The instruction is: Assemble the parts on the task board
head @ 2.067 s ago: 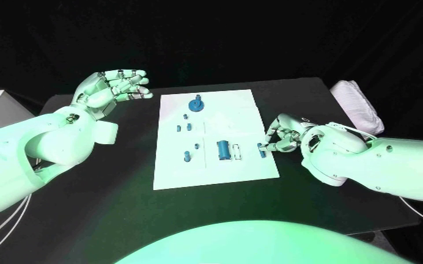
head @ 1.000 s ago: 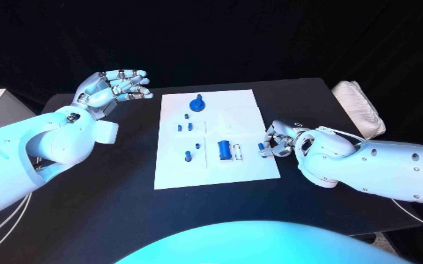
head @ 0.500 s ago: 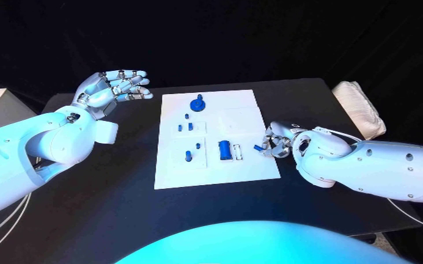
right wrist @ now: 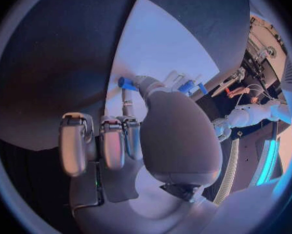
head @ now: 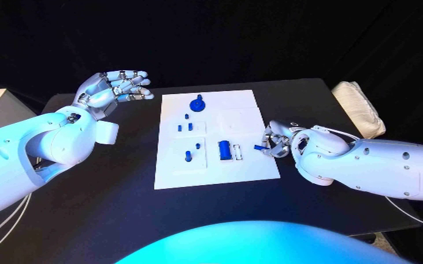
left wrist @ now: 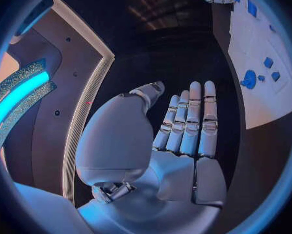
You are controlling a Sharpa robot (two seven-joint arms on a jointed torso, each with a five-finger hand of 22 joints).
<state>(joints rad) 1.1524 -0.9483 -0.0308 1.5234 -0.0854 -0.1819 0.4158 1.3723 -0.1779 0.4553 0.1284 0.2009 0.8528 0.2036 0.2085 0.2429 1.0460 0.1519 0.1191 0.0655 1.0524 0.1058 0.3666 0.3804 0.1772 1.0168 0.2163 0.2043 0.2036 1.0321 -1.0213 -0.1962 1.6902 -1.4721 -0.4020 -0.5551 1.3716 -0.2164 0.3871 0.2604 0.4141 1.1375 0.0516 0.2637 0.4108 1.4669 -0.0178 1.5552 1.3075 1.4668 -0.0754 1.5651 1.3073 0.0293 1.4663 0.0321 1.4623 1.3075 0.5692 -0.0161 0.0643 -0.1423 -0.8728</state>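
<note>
The small blue peg [head: 260, 148] has been lifted off the task board [head: 216, 175] edge since two seconds ago and is pinched by the right hand [head: 279, 139] at the board's 3 o'clock side; the left hand [head: 113, 88] is held raised, released, fingers spread, near 10 o'clock

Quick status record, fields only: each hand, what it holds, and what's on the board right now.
left hand: raised off the table left of the board, fingers apart, holding nothing
right hand: at the board's right edge, pinching a small blue part
task board: white, mid-table
on board: blue round part at the far end, blue cylinder, several small blue pieces
</note>
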